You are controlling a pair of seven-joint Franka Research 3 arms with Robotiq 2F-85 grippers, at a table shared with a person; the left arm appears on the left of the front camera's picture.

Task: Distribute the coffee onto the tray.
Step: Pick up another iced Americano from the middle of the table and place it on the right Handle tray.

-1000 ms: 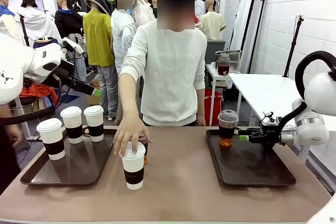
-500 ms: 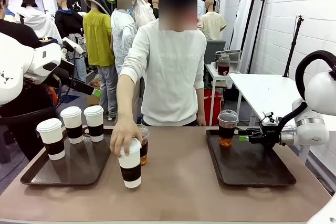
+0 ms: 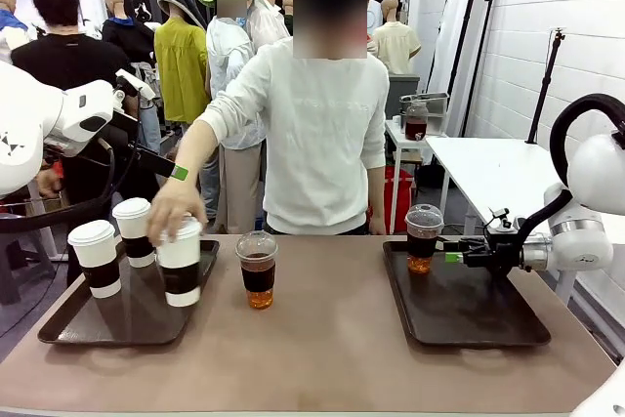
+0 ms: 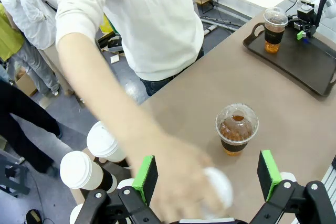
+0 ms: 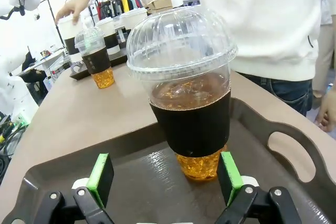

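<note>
No words, brand names, numbers or signs can be read anywhere. The dark bands on the paper cups [image 3: 98, 259] and the dark sleeve on the clear cup [image 5: 189, 119] look plain. A small dark mark on the white shell of the left arm [image 3: 29, 134] is too small to make out.
</note>
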